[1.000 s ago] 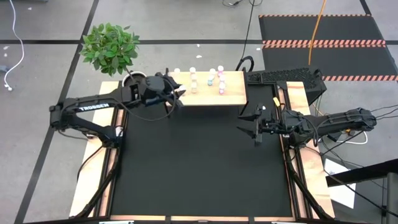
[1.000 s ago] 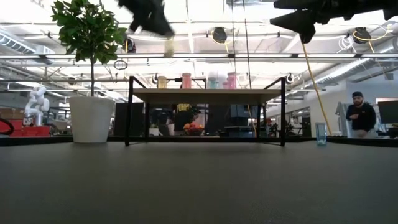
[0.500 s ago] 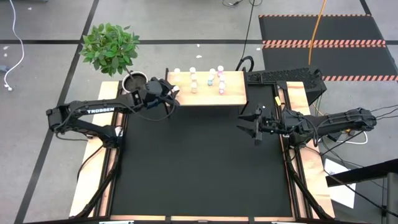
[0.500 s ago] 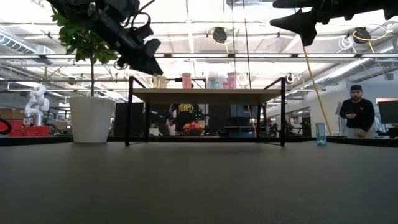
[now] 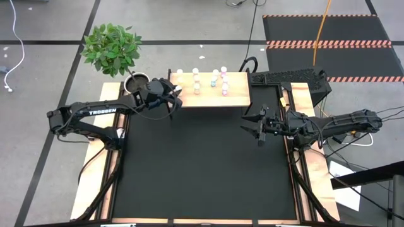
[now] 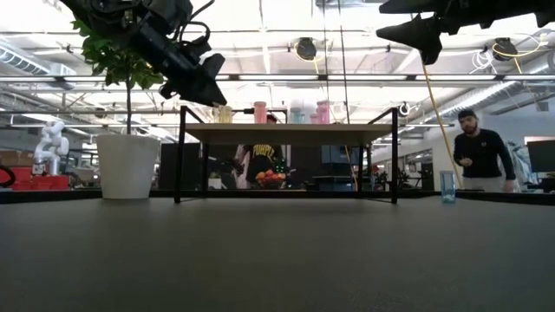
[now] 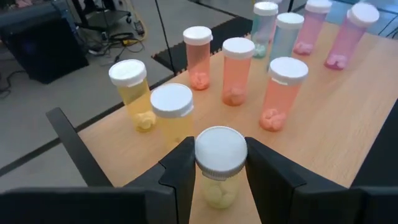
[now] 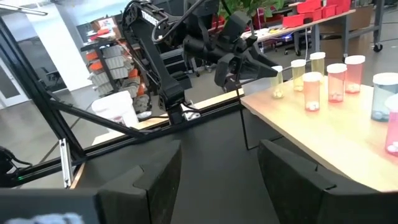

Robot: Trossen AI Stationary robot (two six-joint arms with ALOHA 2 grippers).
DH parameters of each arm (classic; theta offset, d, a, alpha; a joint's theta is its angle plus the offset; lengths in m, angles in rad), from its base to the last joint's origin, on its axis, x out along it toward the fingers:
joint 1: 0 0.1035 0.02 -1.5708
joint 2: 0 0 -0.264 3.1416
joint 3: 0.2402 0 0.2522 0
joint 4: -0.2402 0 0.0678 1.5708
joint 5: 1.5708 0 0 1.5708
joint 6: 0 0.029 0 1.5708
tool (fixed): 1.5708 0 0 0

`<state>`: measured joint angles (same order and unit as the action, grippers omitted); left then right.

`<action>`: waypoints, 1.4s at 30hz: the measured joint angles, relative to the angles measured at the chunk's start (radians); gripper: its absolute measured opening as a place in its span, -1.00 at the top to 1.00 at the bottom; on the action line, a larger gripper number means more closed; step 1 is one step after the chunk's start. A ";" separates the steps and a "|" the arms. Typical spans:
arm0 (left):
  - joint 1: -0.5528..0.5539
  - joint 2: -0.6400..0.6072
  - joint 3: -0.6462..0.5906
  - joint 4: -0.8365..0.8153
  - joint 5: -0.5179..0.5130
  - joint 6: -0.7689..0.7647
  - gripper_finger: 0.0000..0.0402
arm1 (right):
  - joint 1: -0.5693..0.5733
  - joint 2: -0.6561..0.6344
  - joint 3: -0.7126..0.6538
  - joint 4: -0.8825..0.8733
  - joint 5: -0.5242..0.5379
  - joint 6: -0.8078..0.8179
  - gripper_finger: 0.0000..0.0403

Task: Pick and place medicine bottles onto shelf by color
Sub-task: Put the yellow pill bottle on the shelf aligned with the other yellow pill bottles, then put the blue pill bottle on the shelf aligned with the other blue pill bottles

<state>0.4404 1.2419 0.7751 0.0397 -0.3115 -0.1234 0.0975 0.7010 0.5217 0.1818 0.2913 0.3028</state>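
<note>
My left gripper (image 7: 219, 163) is clamped around a yellow medicine bottle (image 7: 219, 167), one finger (image 7: 181, 167) on each side of its body just below the white cap, and I hold it on the near left corner of the shelf (image 5: 237, 96), at the end closest to the potted plant (image 5: 112, 48). In the low view the bottle stands on the shelf top. Just beyond the held bottle two more yellow bottles (image 7: 132, 93) stand side by side at that same end of the light wooden board. Next come three orange-pink bottles (image 7: 237, 70) in a loose group, then two pale blue ones (image 7: 287, 36), and three pink ones (image 7: 349, 36) at the far end, all upright with white caps. My right gripper (image 5: 259, 127) waits with its fingers spread and nothing between them, raised over the black counter (image 5: 202, 176) on its right side, near the right end of the shelf but clear of it. In the room behind the counter, a person (image 6: 479, 154) in dark clothes stands to the right.
</note>
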 joint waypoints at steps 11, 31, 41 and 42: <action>0.000 0.000 -0.001 0.015 0.001 -0.065 0.35 | 0.000 0.000 0.000 0.000 0.000 0.005 -0.02; -0.045 -0.070 0.004 0.029 0.007 0.000 -0.72 | -0.020 -0.017 0.001 -0.153 0.027 0.132 -0.02; -0.163 -0.285 0.004 0.018 -0.024 0.017 -0.82 | -0.039 -0.033 0.049 -0.540 0.057 0.132 -0.02; -0.183 -0.296 0.005 0.016 -0.038 0.021 -0.82 | -0.047 -0.030 0.066 -0.609 0.086 0.144 -0.02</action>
<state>0.2574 0.9459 0.7798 0.0557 -0.3498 -0.1021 0.0500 0.6709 0.5872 -0.4274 0.3775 0.4464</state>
